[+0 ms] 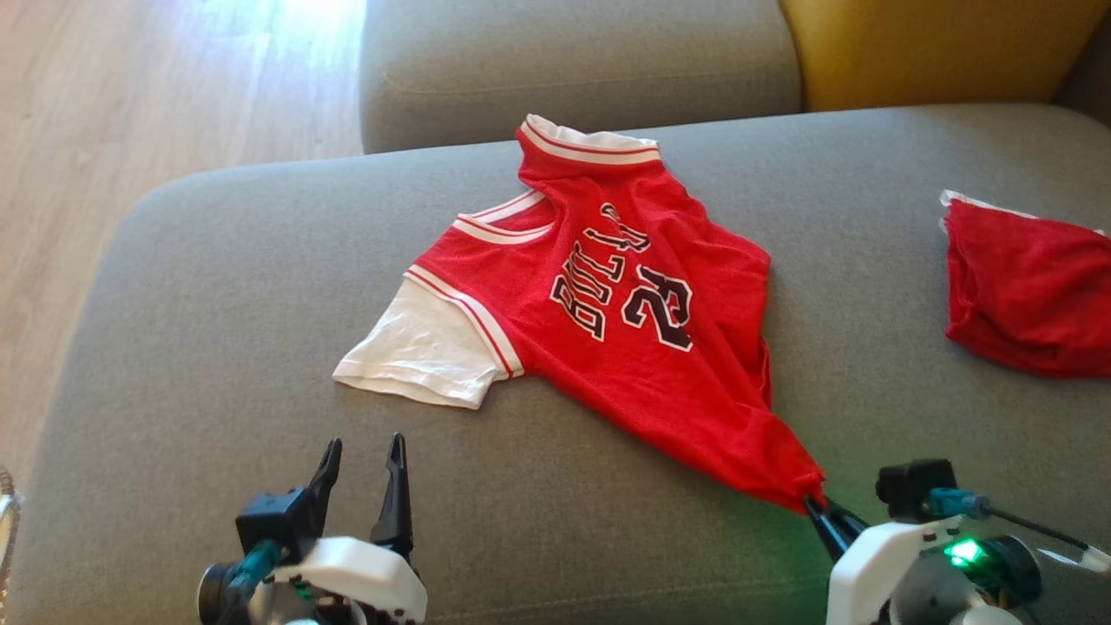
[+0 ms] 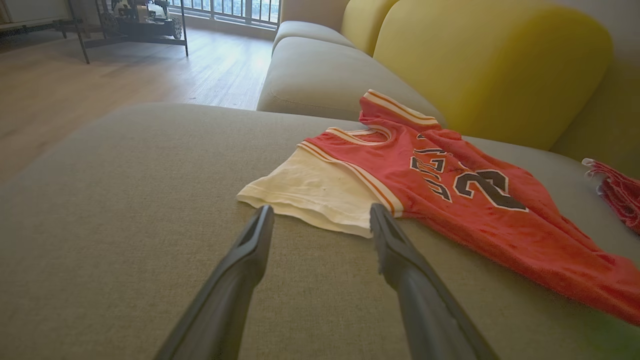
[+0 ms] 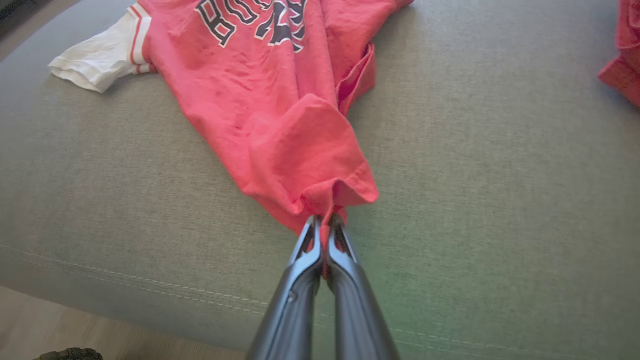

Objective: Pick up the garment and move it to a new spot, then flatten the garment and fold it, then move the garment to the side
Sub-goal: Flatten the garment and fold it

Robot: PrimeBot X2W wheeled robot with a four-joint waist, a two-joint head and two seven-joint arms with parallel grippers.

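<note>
Red hem cloth sits pinched in my right gripper (image 3: 325,221), the jersey (image 1: 660,382) trailing across the grey sofa cushion (image 1: 217,286). Its black lettering reads BULL, beside a number starting with 2. My left gripper (image 1: 365,443) hangs wide apart near its white sleeve (image 1: 417,347).

seat: grey sofa cushion (image 1: 217,286) | behind it: second grey cushion (image 1: 573,69), yellow backrest (image 1: 929,52) | on seat, far right: crumpled red cloth (image 1: 1033,286) | left: pale wood floor (image 1: 130,104)
</note>
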